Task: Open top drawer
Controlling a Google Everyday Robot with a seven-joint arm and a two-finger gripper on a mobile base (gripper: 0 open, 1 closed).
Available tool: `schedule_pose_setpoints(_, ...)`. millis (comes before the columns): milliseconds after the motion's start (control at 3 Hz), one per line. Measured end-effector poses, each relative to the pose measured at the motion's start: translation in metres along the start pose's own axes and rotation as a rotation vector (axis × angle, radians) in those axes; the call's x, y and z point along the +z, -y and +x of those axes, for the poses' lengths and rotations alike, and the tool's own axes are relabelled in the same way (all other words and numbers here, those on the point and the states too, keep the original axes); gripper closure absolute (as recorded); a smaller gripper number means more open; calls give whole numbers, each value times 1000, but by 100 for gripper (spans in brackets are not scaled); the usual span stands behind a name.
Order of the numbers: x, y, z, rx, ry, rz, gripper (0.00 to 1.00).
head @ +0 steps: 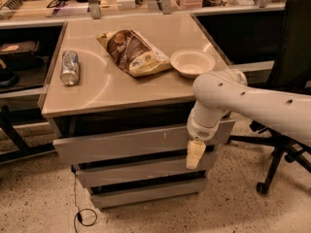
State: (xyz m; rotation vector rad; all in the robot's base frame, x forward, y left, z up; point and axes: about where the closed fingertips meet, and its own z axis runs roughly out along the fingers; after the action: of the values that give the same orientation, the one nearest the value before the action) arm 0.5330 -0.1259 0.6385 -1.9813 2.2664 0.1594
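The top drawer (121, 143) is the widest grey front under the tan tabletop, with white scratch marks (164, 137) right of centre. A dark gap shows between its top edge and the tabletop, and its inside is hidden. My gripper (195, 155) hangs pointing down from the white arm (243, 101), in front of the right end of the top drawer's front, with its tip reaching down over the gap above the middle drawer (141, 171). Whether it touches the drawer I cannot tell. The bottom drawer (146, 193) is narrower.
On the tabletop (107, 89) lie a soda can (69, 67), a brown snack bag (133, 52) and a cream bowl (192, 62). A black office chair (286, 130) stands close at the right. A cable (85, 216) lies on the speckled floor. Dark shelving stands at the left.
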Motion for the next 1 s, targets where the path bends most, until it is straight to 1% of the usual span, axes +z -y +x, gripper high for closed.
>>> schedule_pose_setpoints(1000,0,0,0,0,0,0,89)
